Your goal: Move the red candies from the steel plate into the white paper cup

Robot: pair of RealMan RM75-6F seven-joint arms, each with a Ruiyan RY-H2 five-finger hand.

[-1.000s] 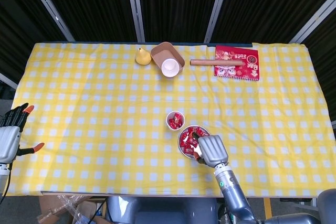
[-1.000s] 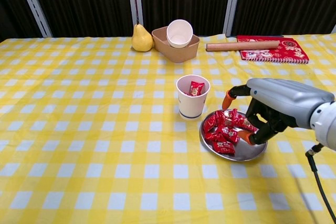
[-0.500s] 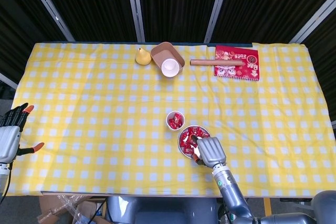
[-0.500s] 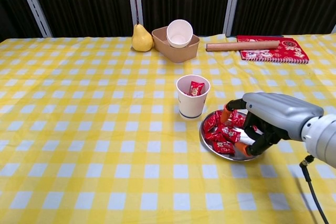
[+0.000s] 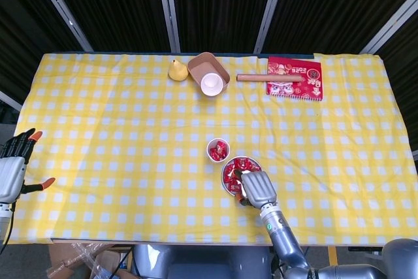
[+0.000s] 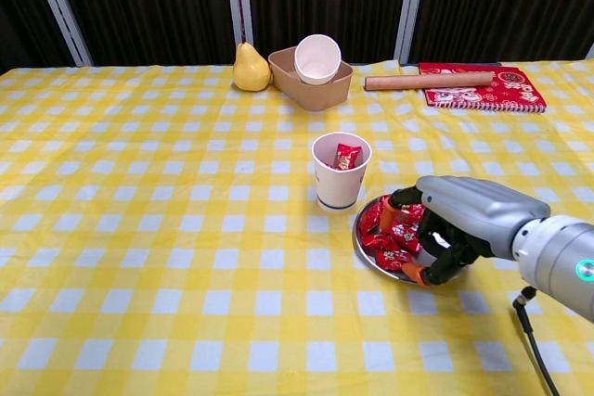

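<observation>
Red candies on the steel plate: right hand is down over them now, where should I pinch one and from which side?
Probably take a wrapper on the pile's left edge, near the white paper cup. The red candies lie flat, overlapping, in the shallow steel plate, so come from above with the right hand, pinching a raised wrapper end. Its fingers already curl over the pile.

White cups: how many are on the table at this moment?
2. One white paper cup stands mid-table beside the steel plate, with a red candy inside. A second white cup leans in the brown tray at the far edge. None seem hidden.
</observation>
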